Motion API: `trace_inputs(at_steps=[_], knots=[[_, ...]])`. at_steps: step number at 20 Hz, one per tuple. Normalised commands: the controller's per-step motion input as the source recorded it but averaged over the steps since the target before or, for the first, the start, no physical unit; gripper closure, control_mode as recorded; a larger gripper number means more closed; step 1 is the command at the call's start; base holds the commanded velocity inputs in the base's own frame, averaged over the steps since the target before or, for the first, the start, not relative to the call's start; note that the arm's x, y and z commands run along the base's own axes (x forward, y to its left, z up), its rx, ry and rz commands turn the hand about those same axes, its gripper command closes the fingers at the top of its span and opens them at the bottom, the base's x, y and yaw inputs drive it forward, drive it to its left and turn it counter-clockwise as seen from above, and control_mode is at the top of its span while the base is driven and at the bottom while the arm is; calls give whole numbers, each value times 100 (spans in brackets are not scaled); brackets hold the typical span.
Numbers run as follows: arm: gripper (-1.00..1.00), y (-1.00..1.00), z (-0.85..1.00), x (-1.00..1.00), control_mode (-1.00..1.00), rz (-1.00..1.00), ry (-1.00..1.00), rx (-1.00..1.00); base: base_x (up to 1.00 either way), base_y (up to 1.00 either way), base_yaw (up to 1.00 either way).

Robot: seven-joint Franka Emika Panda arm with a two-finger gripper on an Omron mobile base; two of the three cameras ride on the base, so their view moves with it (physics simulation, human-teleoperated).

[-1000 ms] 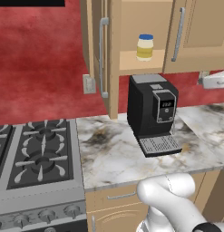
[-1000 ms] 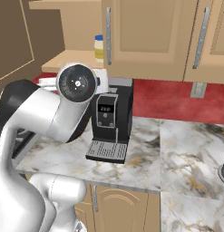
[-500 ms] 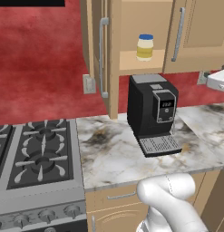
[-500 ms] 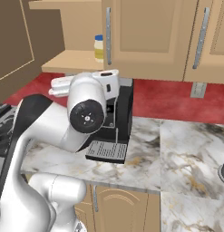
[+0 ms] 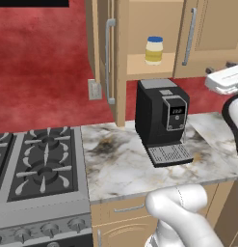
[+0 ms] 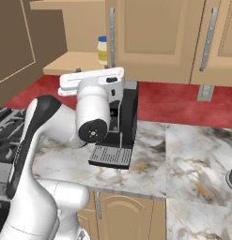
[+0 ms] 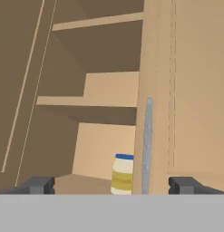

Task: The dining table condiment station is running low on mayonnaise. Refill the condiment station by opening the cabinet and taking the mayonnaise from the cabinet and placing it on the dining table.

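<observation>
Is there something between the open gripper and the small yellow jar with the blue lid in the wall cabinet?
Partly. In the hand view, the edge and silver bar handle of the closed tan door stand just right of the pale-yellow mayonnaise jar, inside the span of the open gripper. The left door is swung open.

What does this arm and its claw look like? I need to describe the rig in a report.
The arm is glossy white, built of rounded tubular links, with dark bands and a round dark cap at the joints. The claw has two small, blocky dark grey fingertips. No cables show.
</observation>
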Motion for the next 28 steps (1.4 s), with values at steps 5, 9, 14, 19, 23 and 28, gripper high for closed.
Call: trace_inputs(at_steps=[5, 9, 14, 19, 23, 28], knots=[[-100, -1, 21, 40, -100, -9, 0, 5, 0, 0, 0], [-100, -6, 7, 44, -100, -3, 0, 0, 0, 0, 0], [-100, -13, 0, 53, -100, -1, 3, 0, 0, 0, 0], [-100, -24, 0, 53, -100, 0, 4, 1, 0, 0, 0], [-100, -8, 0, 58, -100, 0, 5, 0, 0, 0, 0], [-100, 0, 0, 61, -100, 0, 2, 0, 0, 0, 0]])
